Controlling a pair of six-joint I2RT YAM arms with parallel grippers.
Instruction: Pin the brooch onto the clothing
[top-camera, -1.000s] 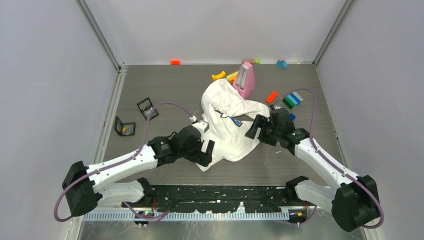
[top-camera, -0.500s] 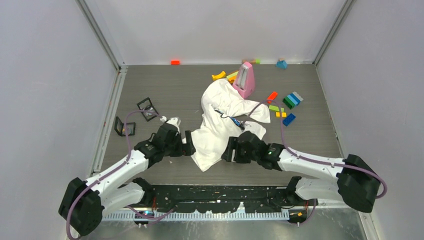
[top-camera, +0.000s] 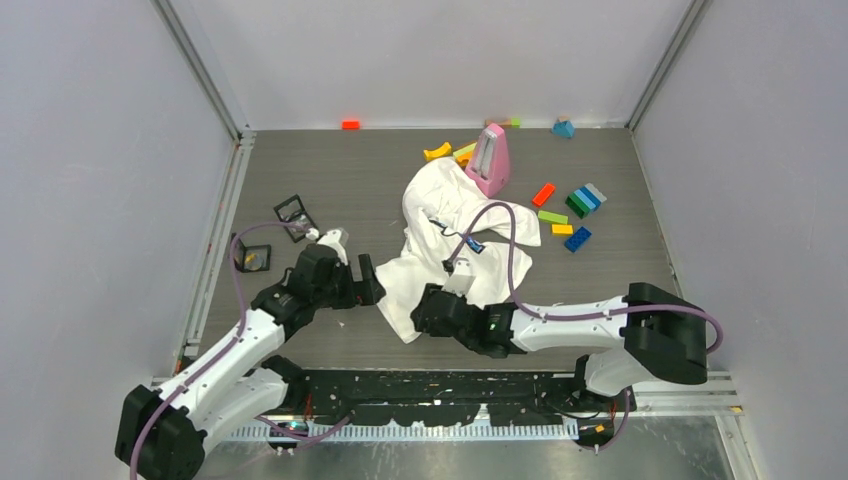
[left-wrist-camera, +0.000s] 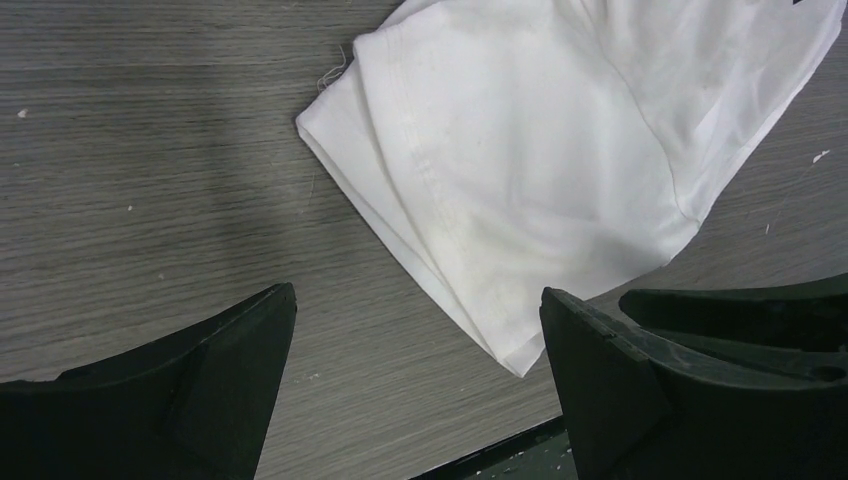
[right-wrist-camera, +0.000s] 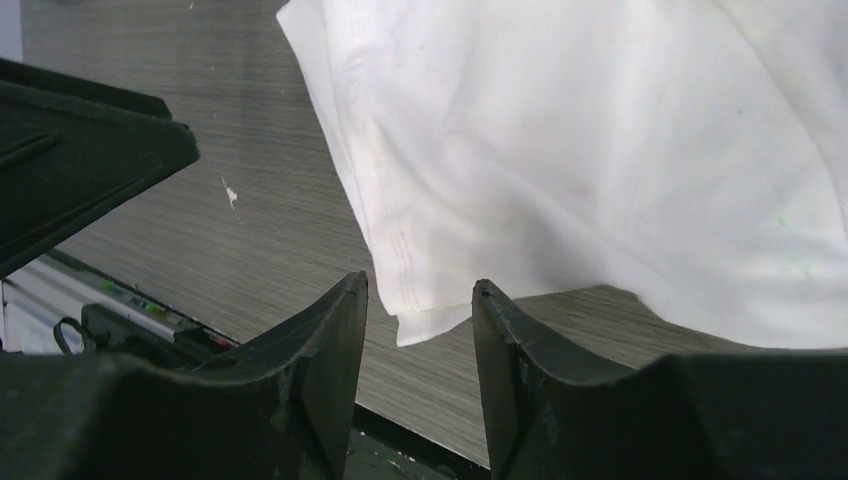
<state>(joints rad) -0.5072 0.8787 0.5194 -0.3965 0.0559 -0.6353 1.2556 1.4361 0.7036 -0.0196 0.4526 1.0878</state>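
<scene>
The white T-shirt (top-camera: 450, 215) lies crumpled in the middle of the table, with a small blue print (top-camera: 472, 245) showing. I cannot make out a brooch in any view. My left gripper (top-camera: 370, 287) is open and empty, just left of the shirt's near-left hem; in the left wrist view (left-wrist-camera: 420, 370) the folded shirt (left-wrist-camera: 520, 150) lies ahead of it. My right gripper (top-camera: 420, 312) is open at the shirt's near corner. In the right wrist view (right-wrist-camera: 420, 335) that corner of the shirt (right-wrist-camera: 560, 150) lies on the table below the fingertips, not gripped.
A pink upright object (top-camera: 490, 160) stands behind the shirt. Coloured bricks (top-camera: 577, 205) lie at the back right, an orange one (top-camera: 350, 124) at the back wall. Two small black frames (top-camera: 292, 212) lie at the left. The table's front rail (top-camera: 450, 385) is close below both grippers.
My right arm has swung from the shirt's right side round to its near-left corner. My left gripper has drawn back left off the shirt. The shirt's lower part has shifted.
</scene>
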